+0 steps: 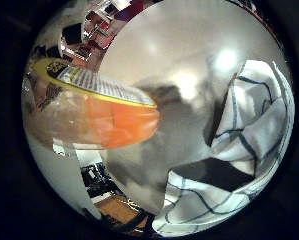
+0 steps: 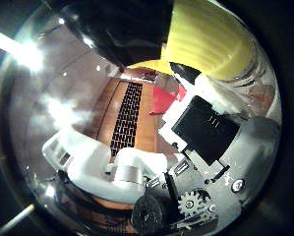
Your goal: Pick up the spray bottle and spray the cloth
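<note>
The spray bottle [image 1: 109, 120] has clear walls, orange liquid and a yellow label. It fills much of the right little finger side palm view and is close against the palm. The right thumb side palm view shows its yellow label [image 2: 210, 39] and a red part [image 2: 164, 100] beside it. My hand [image 2: 186, 147] shows there as white and black fingers curled against the bottle. The cloth [image 1: 239, 150] is white with dark blue stripes. It lies crumpled on the grey table [image 1: 179, 50], a short way from the bottle.
A wooden floor [image 2: 112, 123] with a dark strip shows past the table's edge. Room clutter [image 1: 94, 30] stands beyond the far side of the table.
</note>
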You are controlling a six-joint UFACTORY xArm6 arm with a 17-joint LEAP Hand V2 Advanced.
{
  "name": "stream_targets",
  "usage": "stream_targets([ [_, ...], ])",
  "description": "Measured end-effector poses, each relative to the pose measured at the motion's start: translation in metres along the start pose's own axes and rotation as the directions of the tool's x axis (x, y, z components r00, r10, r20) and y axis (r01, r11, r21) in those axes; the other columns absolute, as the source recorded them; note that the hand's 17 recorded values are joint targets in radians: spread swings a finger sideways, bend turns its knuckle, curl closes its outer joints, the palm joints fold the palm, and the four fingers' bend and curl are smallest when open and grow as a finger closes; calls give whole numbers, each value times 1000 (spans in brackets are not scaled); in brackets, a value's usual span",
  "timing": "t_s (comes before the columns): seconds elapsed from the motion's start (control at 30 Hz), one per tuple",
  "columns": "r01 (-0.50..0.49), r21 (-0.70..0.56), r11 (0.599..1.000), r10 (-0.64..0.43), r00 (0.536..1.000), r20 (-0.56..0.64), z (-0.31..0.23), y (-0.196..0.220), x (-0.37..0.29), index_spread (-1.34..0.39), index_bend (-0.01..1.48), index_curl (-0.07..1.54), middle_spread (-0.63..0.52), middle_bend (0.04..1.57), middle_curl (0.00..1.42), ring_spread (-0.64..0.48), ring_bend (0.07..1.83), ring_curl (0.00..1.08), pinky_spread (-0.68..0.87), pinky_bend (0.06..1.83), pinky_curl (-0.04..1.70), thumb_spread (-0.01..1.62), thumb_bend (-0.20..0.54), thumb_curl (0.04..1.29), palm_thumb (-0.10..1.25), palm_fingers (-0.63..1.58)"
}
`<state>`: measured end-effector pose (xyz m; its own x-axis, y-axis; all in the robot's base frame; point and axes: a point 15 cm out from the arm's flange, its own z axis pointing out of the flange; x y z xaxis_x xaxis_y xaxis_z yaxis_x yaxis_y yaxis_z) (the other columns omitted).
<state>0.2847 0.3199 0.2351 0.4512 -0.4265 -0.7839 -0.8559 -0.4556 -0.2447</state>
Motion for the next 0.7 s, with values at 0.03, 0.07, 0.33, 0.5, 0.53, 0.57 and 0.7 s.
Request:
stream_targets([
  [0.03, 1, -5, 1000, -1, 1000, 5, 0, 1, -1, -364, 152, 677, -148, 984, 573, -265, 1198, 569, -439, 1055, 812, 940, -24, 583, 855, 911],
  [0.07, 2, -8, 1000, -2, 1000, 10, 1, 2, -3, -372, 137, 665, -156, 976, 579, -267, 1211, 572, -444, 1065, 809, 941, -25, 578, 852, 879],
  [0.33, 10, -7, 1000, -10, 1000, 1, -13, 3, 0, -386, 170, 600, -186, 951, 638, -282, 1257, 578, -463, 1058, 792, 1016, -22, 531, 806, 659],
  [0.5, 18, 2, 1000, -18, 1000, -26, -27, 3, 7, -357, 192, 588, -193, 884, 653, -285, 1225, 572, -427, 966, 802, 1070, -25, 487, 764, 446],
  [0.53, 21, 2, 1000, -21, 999, -31, -29, 3, 7, -349, 204, 590, -193, 860, 649, -285, 1206, 567, -403, 928, 801, 1073, -24, 479, 759, 387],
  [0.57, 26, -1, 1000, -26, 999, -37, -32, 4, 8, -351, 218, 590, -193, 847, 648, -285, 1184, 561, -379, 889, 798, 1075, -24, 476, 755, 348],
  [0.7, 33, -26, 999, -34, 999, -36, -41, 13, 11, -326, 276, 567, -155, 702, 586, -190, 1004, 499, -73, 736, 764, 1073, -25, 451, 724, 150],
])
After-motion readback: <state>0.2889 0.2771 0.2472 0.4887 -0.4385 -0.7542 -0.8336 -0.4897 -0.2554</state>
